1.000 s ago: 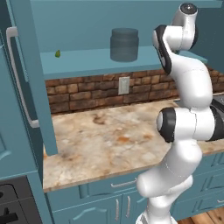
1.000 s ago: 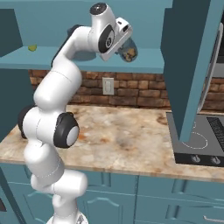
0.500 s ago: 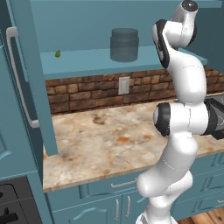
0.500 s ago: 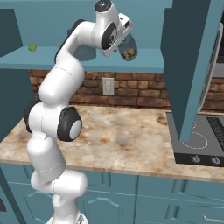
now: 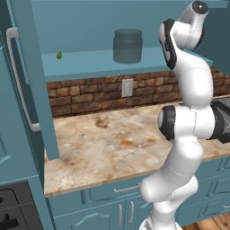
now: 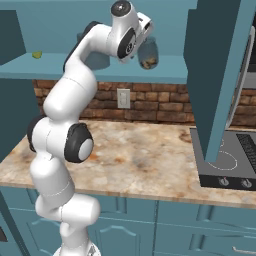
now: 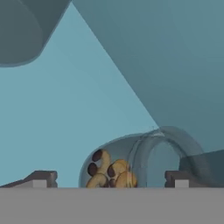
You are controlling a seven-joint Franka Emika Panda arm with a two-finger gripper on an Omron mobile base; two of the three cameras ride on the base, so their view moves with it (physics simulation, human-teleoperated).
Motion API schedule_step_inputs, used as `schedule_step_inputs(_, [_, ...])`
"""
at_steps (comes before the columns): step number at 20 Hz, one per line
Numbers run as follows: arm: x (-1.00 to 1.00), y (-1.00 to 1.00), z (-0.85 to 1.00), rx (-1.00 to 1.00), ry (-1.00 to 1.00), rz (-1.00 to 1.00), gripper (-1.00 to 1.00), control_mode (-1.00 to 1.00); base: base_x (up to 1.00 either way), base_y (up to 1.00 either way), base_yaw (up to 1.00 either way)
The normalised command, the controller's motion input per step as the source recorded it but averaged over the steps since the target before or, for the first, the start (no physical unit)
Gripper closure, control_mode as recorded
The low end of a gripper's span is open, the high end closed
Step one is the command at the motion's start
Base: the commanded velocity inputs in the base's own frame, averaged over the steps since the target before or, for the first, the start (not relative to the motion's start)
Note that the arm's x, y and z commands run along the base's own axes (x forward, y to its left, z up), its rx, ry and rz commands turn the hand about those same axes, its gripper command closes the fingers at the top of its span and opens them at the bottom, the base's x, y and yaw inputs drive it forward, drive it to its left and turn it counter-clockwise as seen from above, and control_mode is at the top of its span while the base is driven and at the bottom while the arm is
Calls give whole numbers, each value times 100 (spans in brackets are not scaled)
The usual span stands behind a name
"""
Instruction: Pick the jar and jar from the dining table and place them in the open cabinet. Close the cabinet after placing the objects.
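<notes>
brick backsplash (image 5: 90, 95) | wall outlet (image 5: 127, 88) on it | black cooktop (image 6: 230, 162) | teal drawer fronts (image 5: 117, 193)

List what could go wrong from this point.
1. The small clear glass jar with brown contents lies between the open fingers of the hand; pulling back carelessly could drag or tip it off the teal cabinet shelf.
2. The arm works near the open teal cabinet door; swinging out could strike it.
</notes>
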Motion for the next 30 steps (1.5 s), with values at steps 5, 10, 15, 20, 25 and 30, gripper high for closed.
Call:
schedule_step_inputs(5, [0, 0, 13, -2, -8, 0, -100, -100, 0, 0, 0])
schedule_step_inputs(10, [-19, 0, 9, -1, -2, 0, -100, -100, 0, 0, 0])
schedule_step_inputs(15, [-44, 4, 0, 0, -1, 0, -100, -100, 0, 0, 0])
schedule_step_inputs(20, [-59, 23, -11, 0, 0, 0, -100, -100, 0, 0, 0])
schedule_step_inputs(25, [-59, 40, -30, 0, 0, 0, -100, -100, 0, 0, 0])
schedule_step_inputs(30, [-66, 40, -29, 0, 0, 0, -100, -100, 0, 0, 0])
